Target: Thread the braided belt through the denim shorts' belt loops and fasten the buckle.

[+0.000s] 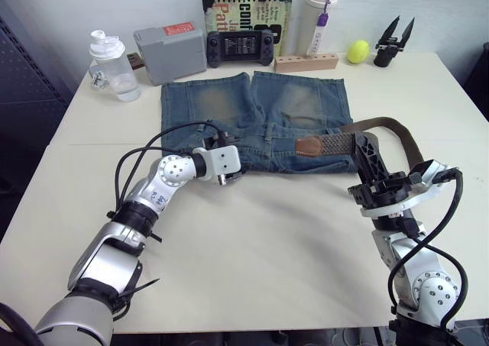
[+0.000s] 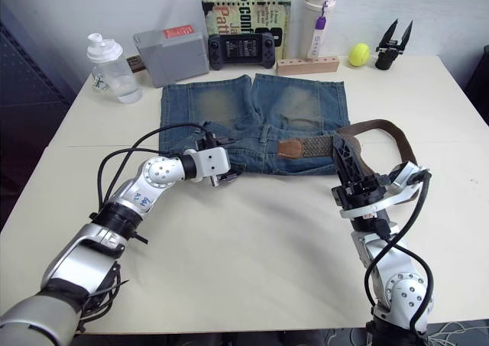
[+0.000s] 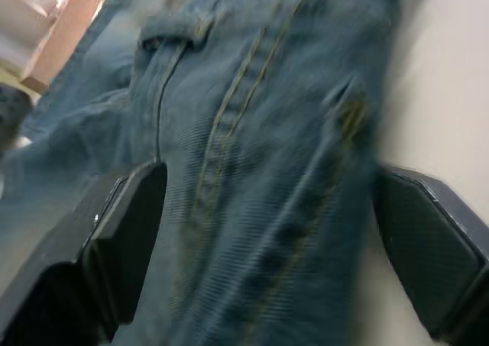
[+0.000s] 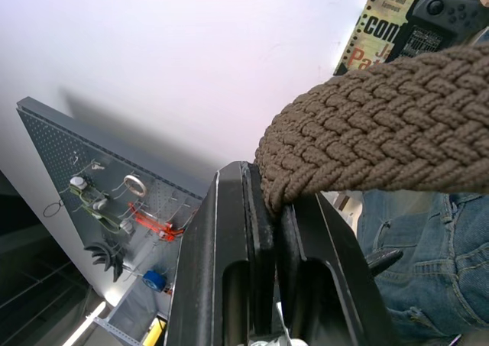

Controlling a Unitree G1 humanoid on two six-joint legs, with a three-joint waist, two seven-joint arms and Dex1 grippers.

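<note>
The cream surface point(image 1: 252, 231) stands against a white wall; the right wrist view shows a grey pegboard with hung tools. The denim shorts point(image 1: 256, 117) lie flat, waistband toward the robot. The braided belt point(image 1: 382, 132) curves off their right side; its buckle cannot be made out. A clear bottle point(image 1: 113, 65) and a white tumbler point(image 1: 319, 16) stand at the back; contents indiscernible. The left pincer point(image 3: 267, 239) straddles the waistband, spread wide. The right pincer point(image 4: 267, 201) is clamped on the belt.

Coarse woven braided belt point(image 4: 382, 124), faded cloth denim shorts point(image 1: 252, 109), matt table point(image 1: 267, 239).
</note>
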